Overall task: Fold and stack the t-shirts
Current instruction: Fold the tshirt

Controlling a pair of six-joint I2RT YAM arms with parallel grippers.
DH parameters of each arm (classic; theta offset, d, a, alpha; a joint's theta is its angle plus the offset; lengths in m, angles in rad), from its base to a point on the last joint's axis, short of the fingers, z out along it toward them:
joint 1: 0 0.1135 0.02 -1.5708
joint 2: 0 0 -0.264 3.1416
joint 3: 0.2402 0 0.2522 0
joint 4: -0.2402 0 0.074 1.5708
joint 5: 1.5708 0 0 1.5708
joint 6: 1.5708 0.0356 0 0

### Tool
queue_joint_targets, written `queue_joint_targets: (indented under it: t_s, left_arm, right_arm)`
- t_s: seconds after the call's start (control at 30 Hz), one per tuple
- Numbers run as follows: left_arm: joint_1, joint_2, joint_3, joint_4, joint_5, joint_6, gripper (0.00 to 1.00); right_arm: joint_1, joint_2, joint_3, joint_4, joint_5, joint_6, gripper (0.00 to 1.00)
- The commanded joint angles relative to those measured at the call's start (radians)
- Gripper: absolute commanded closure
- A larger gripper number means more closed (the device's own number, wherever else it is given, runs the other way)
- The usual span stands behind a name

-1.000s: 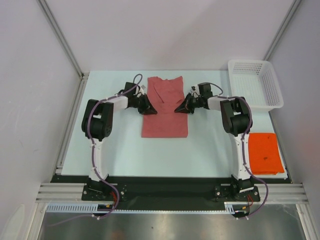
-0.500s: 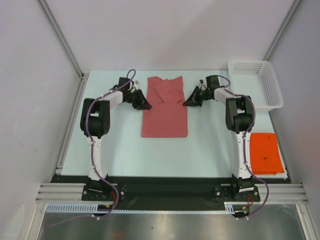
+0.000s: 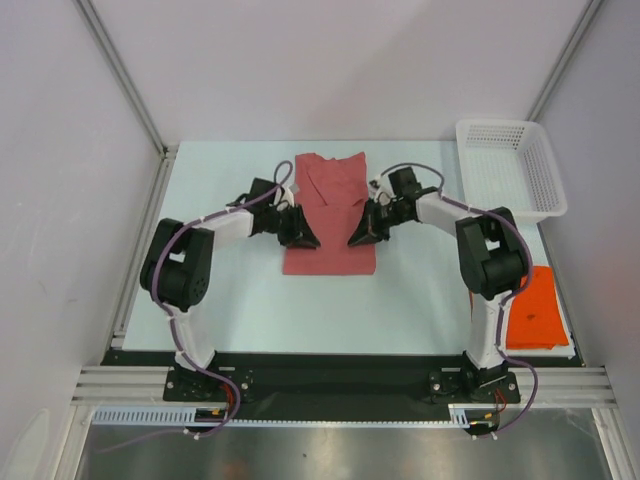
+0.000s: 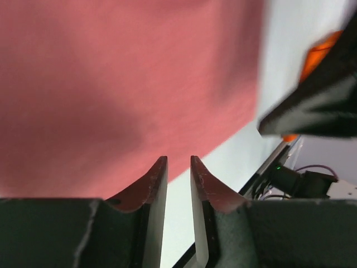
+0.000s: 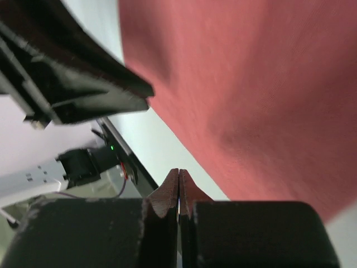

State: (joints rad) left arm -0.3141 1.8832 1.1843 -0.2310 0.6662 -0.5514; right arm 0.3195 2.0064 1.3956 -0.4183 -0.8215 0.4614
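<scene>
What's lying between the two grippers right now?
The pink-red shirt lies there: the left gripper and right gripper sit over its opposite sides with cloth between them, clearest in the top view.

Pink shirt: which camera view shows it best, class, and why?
The top view: nearly the whole pink shirt shows, lying flat on the table. Both wrist views show only a blurred, close-up patch of its cloth.

A robotics lab cell: white panel walls (image 3: 330,70), aluminium frame rails (image 3: 120,385).
</scene>
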Motion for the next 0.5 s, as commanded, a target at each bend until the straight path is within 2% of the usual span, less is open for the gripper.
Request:
queue_joint_targets:
  t_s: [0.0, 0.17, 0.3, 0.47]
  left_arm:
    - [0.024, 0.054, -0.069, 0.053, 0.010, -0.019, 0.71]
    - [0.092, 0.080, -0.129, 0.052, -0.013, 0.037, 0.73]
    - [0.112, 0.062, -0.176, 0.035, -0.039, 0.076, 0.74]
    - [0.116, -0.016, -0.278, 0.038, -0.076, 0.096, 0.74]
  right_arm:
    - [0.029, 0.052, -0.059, 0.071, -0.064, -0.026, 1.00]
    - [-0.035, 0.077, -0.164, 0.157, -0.064, 0.002, 1.00]
    - [-0.076, 0.091, -0.205, 0.107, -0.015, -0.053, 1.00]
    - [-0.126, 0.009, -0.325, 0.112, 0.051, -0.079, 1.00]
